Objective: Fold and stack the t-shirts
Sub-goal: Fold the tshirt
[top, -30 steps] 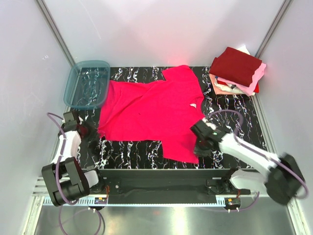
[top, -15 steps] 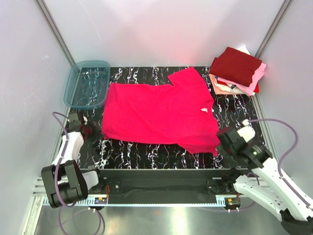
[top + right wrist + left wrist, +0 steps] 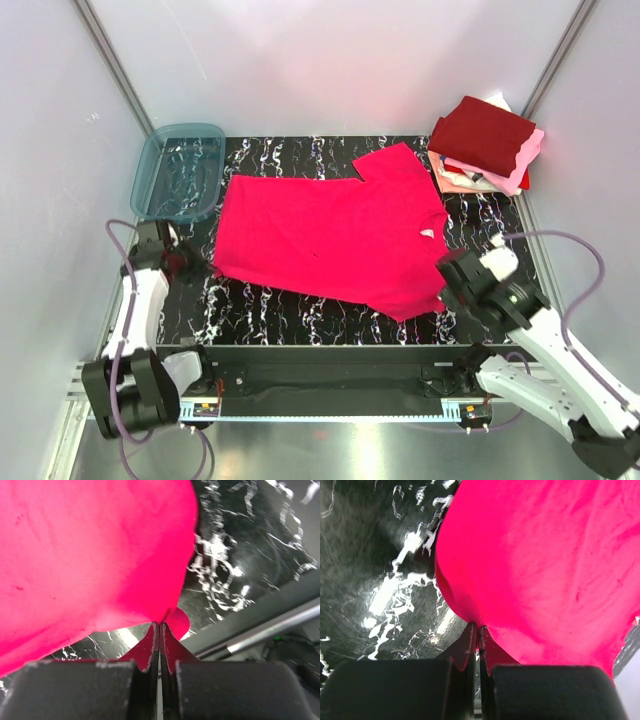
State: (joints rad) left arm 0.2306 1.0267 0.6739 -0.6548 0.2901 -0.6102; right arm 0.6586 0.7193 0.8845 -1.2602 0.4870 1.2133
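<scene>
Two robot arms hold a bright pinkish-red t-shirt (image 3: 330,245) by opposite ends, the cloth lying spread and mostly flat between them on a black marbled table (image 3: 290,312). The left gripper (image 3: 479,630) is clenched on the shirt's edge, jaws pressed together with a pinch of fabric caught at their tips. The rest of the garment fans out ahead of it and to its right, with bare tabletop to its left. The right gripper (image 3: 159,626) is clamped the same way on the other end, a small tab of cloth poking out beside its tips. From there the shirt stretches ahead and to its left, with bare tabletop to its right. Beyond the right gripper, in the table's far corner, sits a stack of folded t-shirts (image 3: 487,145), dark maroon on top with pale pink and salmon beneath. A translucent blue-grey tub (image 3: 180,170) stands beyond the left gripper, just beside the spread shirt's far corner.
</scene>
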